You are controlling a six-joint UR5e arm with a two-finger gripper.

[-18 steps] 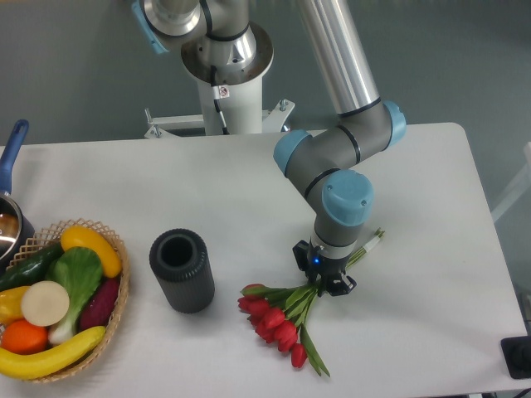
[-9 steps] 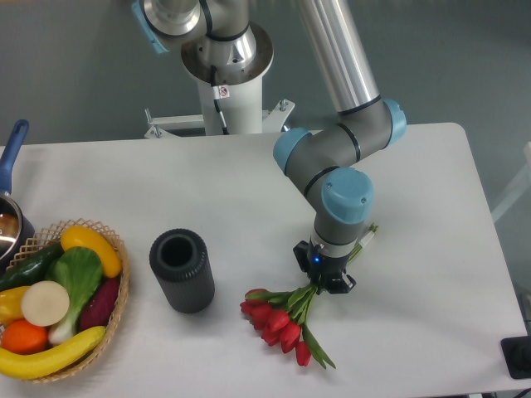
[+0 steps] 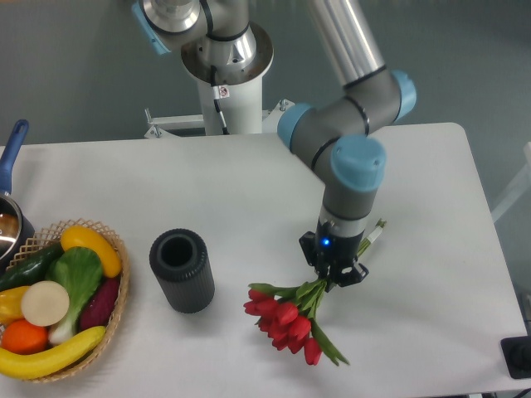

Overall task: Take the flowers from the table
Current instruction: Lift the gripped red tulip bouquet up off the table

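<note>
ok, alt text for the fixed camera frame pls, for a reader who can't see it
A robot arm's gripper is clamped on the stems of a bunch of red tulips, the flowers, over the white table. To the left stand a dark cylindrical holder and a wicker basket of fruit and vegetables.

Black cylinder [image 3: 182, 270] upright mid-table; wicker basket [image 3: 119, 292] w/ fruit & veg at left edge

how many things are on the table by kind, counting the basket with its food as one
bunch of flowers: 1
dark cylinder cup: 1
wicker basket of fruit and vegetables: 1
pot with blue handle, at the left edge: 1
total: 4
</note>
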